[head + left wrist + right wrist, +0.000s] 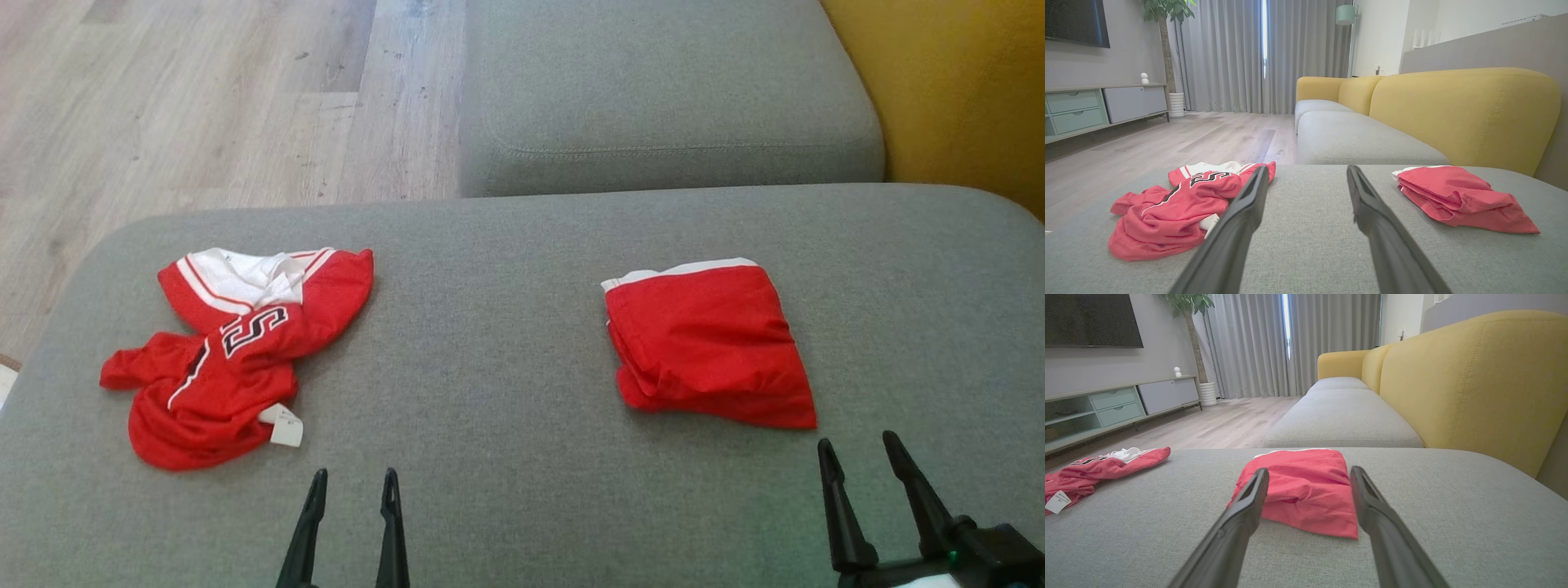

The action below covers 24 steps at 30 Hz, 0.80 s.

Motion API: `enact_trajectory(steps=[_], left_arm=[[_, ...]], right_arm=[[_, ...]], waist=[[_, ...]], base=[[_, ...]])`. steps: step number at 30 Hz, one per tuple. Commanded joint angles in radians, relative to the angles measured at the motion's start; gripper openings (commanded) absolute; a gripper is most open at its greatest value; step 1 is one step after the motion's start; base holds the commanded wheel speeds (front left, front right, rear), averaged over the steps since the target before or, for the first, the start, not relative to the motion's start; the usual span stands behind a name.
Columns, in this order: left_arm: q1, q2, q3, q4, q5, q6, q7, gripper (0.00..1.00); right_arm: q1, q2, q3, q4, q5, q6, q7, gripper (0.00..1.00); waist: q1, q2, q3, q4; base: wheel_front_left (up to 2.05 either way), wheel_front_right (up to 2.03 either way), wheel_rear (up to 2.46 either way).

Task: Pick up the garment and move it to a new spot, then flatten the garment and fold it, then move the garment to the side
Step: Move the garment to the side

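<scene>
At the far left, a wood floor [204, 98] is seen beyond the edge of the grey cushion [522, 269]. On the cushion a crumpled red jersey [237, 351] is laid ahead of and to the left of the left gripper [354, 474], well apart from its fingertips. White trim and black lettering are turned upward, and a white tag [286, 426] is shown at the edge nearest the jaws. The left jaws are held wide open with nothing between them. In the left wrist view bare cushion is seen in the gap, and part of the jersey is covered by the left finger.

Further right, a folded garment [710, 343], red with a white band along its far edge, is laid flat on the same cushion. It is placed ahead of and slightly to the left of the right gripper [857, 438], its near corner just beside the left fingertip; whether contact is made cannot be told. The right jaws are likewise spread wide and nothing is gripped. In the right wrist view the folded garment is framed between the two fingers. The two red pieces are set well apart, with bare cushion between them. Beyond the jaws a second grey seat [653, 82] is seen, and at the far right a yellow backrest [963, 82].
</scene>
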Motion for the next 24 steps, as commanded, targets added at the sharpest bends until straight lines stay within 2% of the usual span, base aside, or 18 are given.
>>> enact_trajectory(steps=[1,24], left_arm=[[-0.032,-0.006,0.036,-0.034,0.007,0.003,-0.005,1.0],[-0.04,-0.006,0.042,-0.026,0.008,-0.011,-0.005,1.0]], right_arm=[[-0.034,-0.007,0.016,-0.033,-0.008,-0.001,-0.011,1.0],[-0.047,0.004,0.015,-0.026,-0.028,-0.001,-0.011,1.0]], waist=[[0.0,0.0,0.001,-0.001],[0.0,0.0,0.016,-0.015]], base=[[0.0,0.0,0.0],[0.0,0.0,0.0]])
